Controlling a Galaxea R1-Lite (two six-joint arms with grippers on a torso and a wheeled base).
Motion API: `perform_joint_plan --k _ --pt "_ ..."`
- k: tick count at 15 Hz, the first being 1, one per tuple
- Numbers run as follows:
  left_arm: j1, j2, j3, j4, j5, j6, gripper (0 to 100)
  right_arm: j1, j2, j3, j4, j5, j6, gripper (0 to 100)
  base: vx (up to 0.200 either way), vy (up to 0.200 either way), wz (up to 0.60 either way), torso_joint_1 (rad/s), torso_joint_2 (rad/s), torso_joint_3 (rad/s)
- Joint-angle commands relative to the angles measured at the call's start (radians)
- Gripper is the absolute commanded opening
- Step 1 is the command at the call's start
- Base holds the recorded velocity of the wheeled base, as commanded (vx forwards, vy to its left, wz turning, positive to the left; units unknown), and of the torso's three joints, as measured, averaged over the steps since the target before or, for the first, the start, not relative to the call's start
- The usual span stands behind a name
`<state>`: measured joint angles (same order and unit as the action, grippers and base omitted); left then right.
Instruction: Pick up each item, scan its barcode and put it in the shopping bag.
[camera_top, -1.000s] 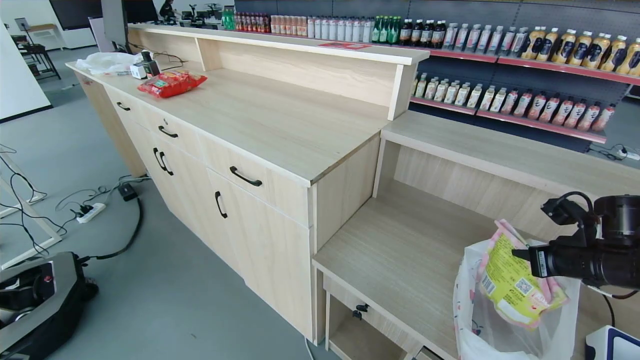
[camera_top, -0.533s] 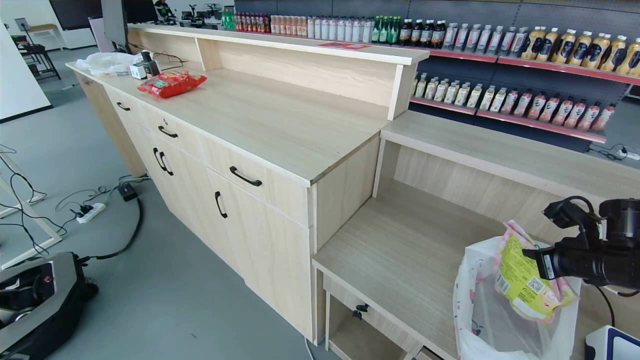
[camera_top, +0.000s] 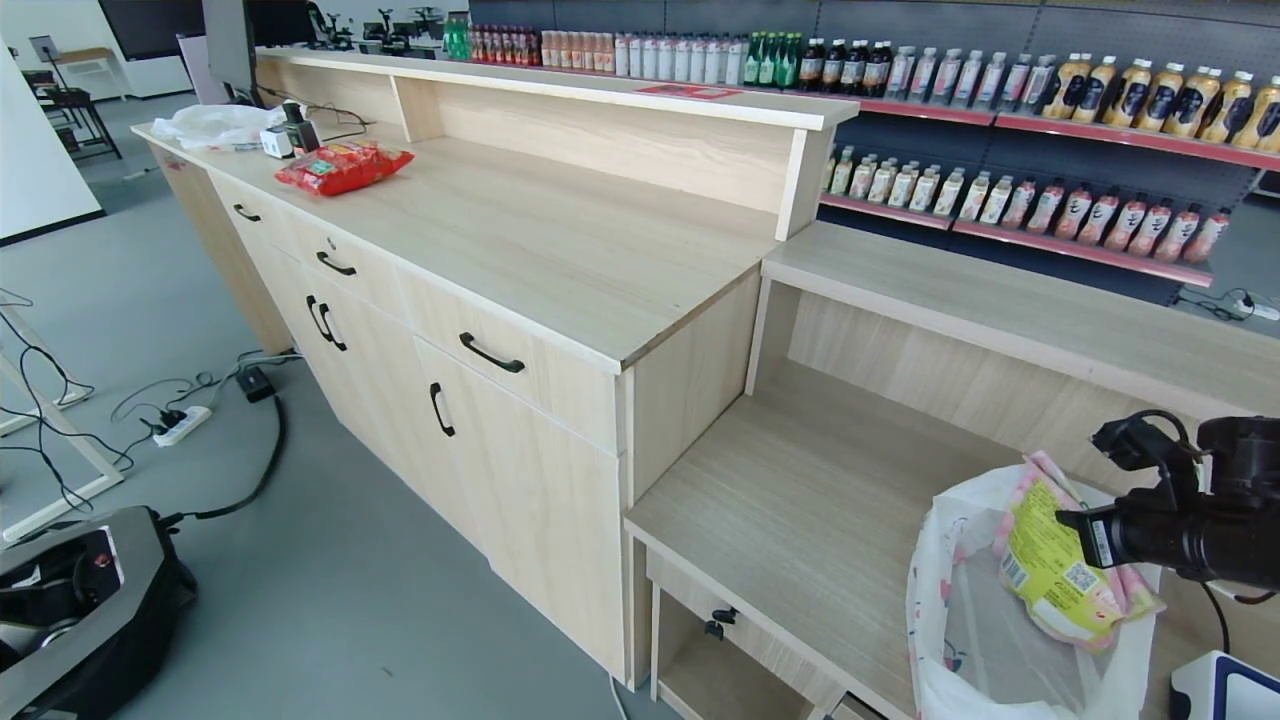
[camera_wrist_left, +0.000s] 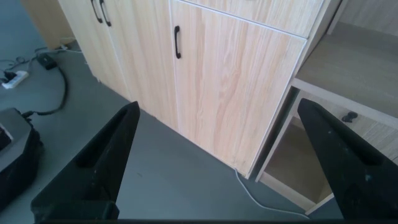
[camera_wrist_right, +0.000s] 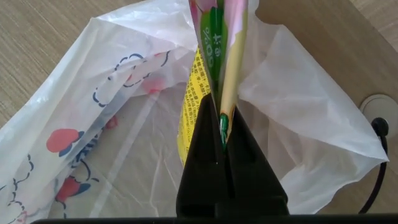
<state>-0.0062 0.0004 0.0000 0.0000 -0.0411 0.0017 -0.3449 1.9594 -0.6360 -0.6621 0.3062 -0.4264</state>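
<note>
A yellow-green and pink snack pouch (camera_top: 1050, 560) hangs upright in the mouth of the white printed shopping bag (camera_top: 950, 610), which stands on the low shelf (camera_top: 800, 500) at the right. My right gripper (camera_top: 1078, 523) is shut on the pouch's top edge; the right wrist view shows the pouch (camera_wrist_right: 211, 43) pinched between its fingers (camera_wrist_right: 208, 134) above the open bag (camera_wrist_right: 118, 106). My left gripper (camera_wrist_left: 217, 162) is open and holds nothing, high over the grey floor beside the cabinet doors (camera_wrist_left: 236, 81). A red snack pack (camera_top: 343, 166) lies on the far counter next to a barcode scanner (camera_top: 298, 128).
A long wooden counter (camera_top: 560, 250) with drawers runs to the far left. Shelves of bottles (camera_top: 1000, 130) line the back. Cables and a power strip (camera_top: 182, 425) lie on the floor. A white and blue device (camera_top: 1225, 690) sits beside the bag.
My right gripper has carried the pouch down and to the right, lowering it further into the bag's mouth. Nothing else has moved.
</note>
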Motion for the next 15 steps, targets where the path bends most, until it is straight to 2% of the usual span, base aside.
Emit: perform_joint_plan --k 1,6,7,11,14,15 --pt "0.000 0.001 0.000 0.000 0.000 0.000 100 -0.005 0.036 -0.002 -0.011 0.002 0.001 0 0.000 0.000 0.00 0.000 0.00 0.000" --pt "0.000 0.001 0.000 0.000 0.001 0.000 100 -0.005 0.053 -0.007 -0.036 0.004 0.001 0 0.000 0.000 0.00 0.000 0.00 0.000" --pt "0.000 0.001 0.000 0.000 0.000 0.000 100 -0.005 0.052 -0.007 -0.034 0.004 0.001 100 0.000 0.000 0.00 0.000 0.00 0.000" --pt "0.000 0.001 0.000 0.000 0.000 0.000 100 -0.002 0.010 -0.013 -0.036 0.019 0.005 100 0.000 0.000 0.00 0.000 0.00 0.000" --pt "0.000 0.001 0.000 0.000 0.001 0.000 100 0.023 -0.183 -0.025 0.001 0.142 0.032 100 0.000 0.000 0.00 0.000 0.00 0.000" --pt "0.000 0.001 0.000 0.000 0.000 0.000 100 0.033 -0.260 -0.024 0.027 0.146 0.040 100 0.000 0.000 0.00 0.000 0.00 0.000"
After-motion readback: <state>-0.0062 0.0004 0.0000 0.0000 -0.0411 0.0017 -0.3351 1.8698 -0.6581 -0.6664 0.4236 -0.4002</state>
